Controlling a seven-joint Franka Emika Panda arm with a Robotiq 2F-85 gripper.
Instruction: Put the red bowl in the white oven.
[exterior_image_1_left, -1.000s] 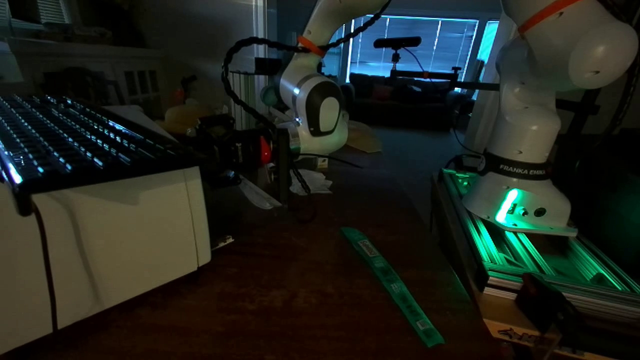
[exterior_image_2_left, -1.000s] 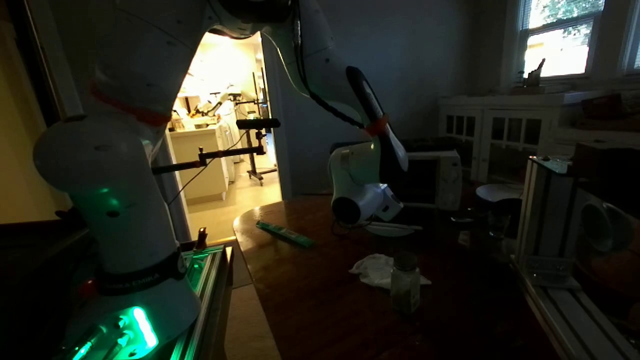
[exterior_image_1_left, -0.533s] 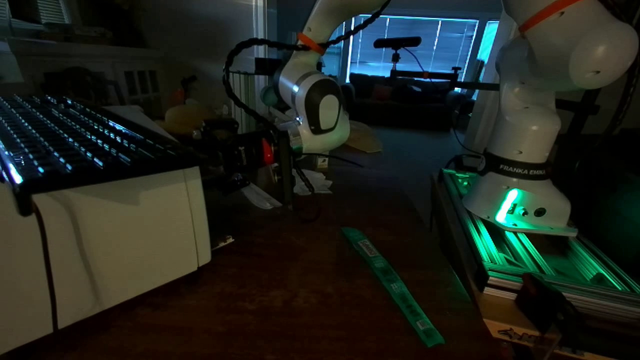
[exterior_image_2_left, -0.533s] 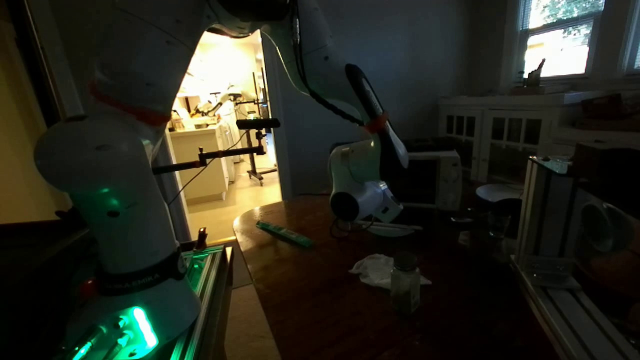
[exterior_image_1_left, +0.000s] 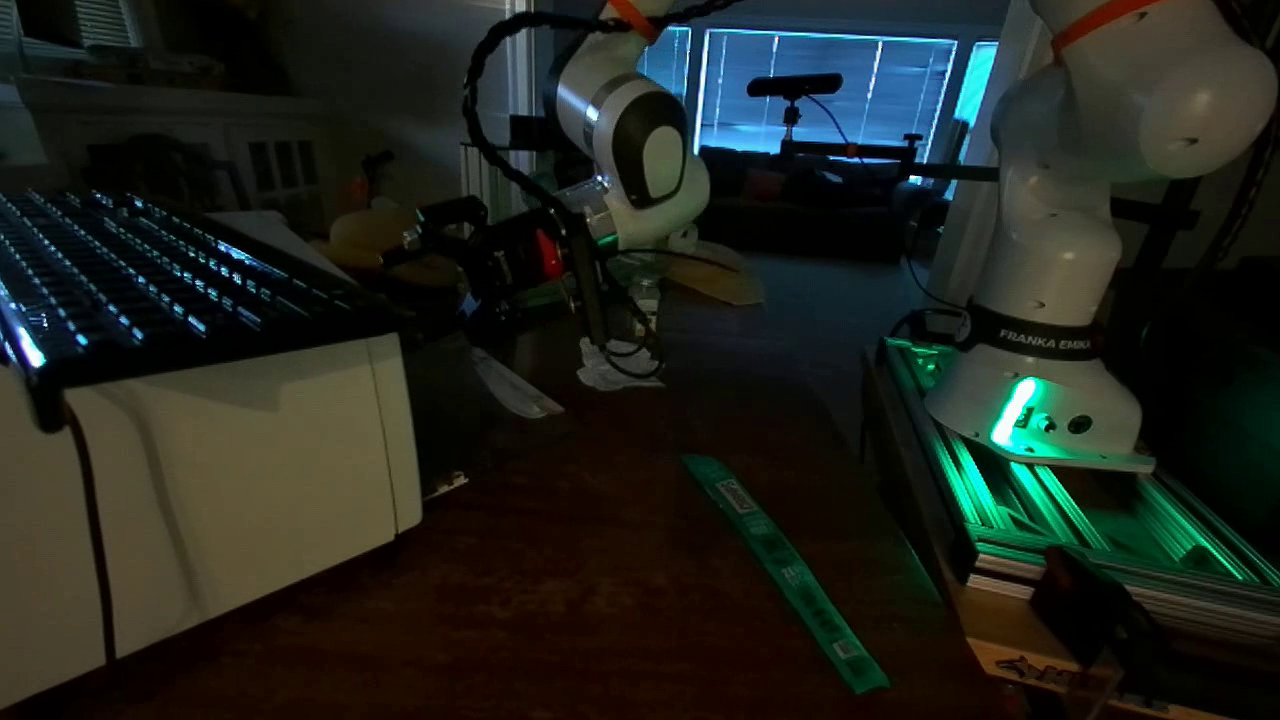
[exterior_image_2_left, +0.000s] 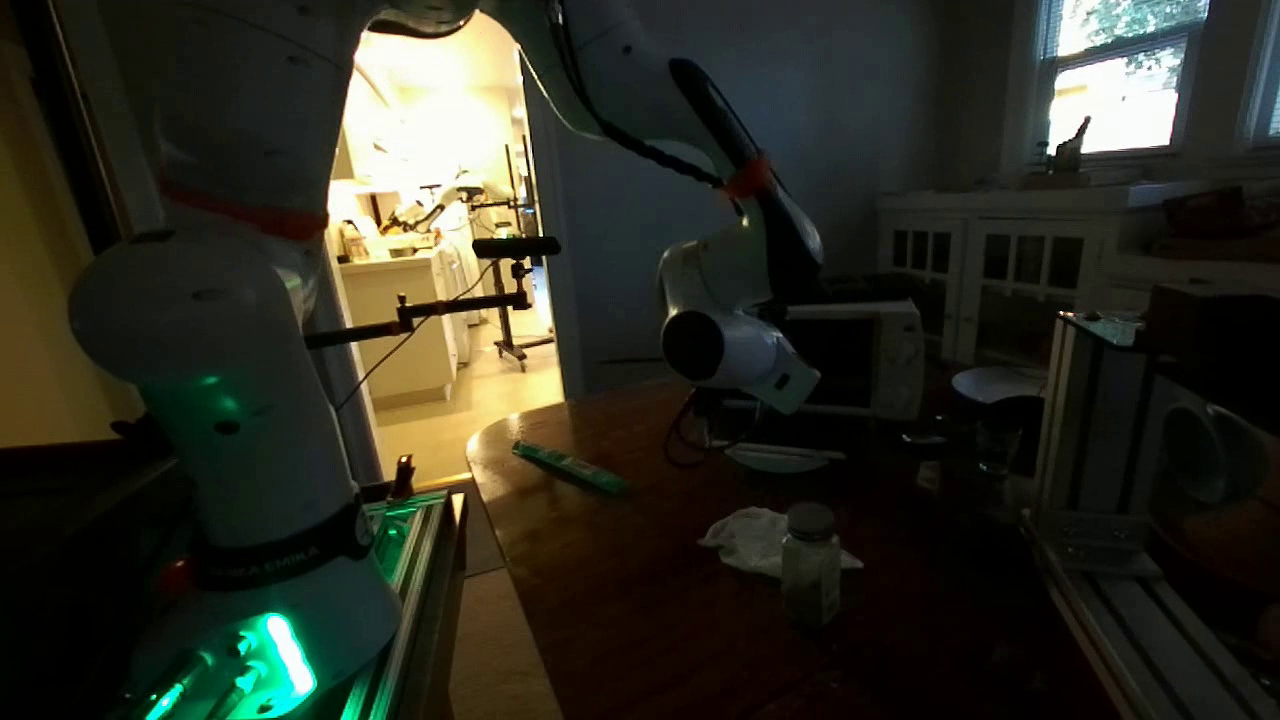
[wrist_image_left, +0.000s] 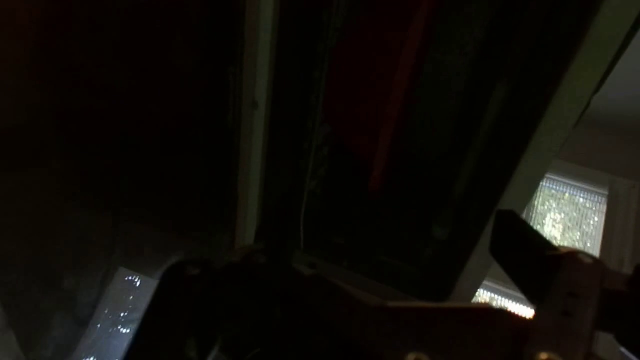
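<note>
Red bowl (wrist_image_left: 380, 90), dimly seen, prob. in white oven (exterior_image_2_left: 895, 345), was judged light, stiff & slick, best pinched at rim; hand (wrist_image_left: 350, 240) was seen spread w/ nothing gripped.

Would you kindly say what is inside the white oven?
The wrist view dimly shows what looks like the red bowl inside the white oven; the rest is too dark to tell. In an exterior view, the arm covers part of the oven's front.
</note>
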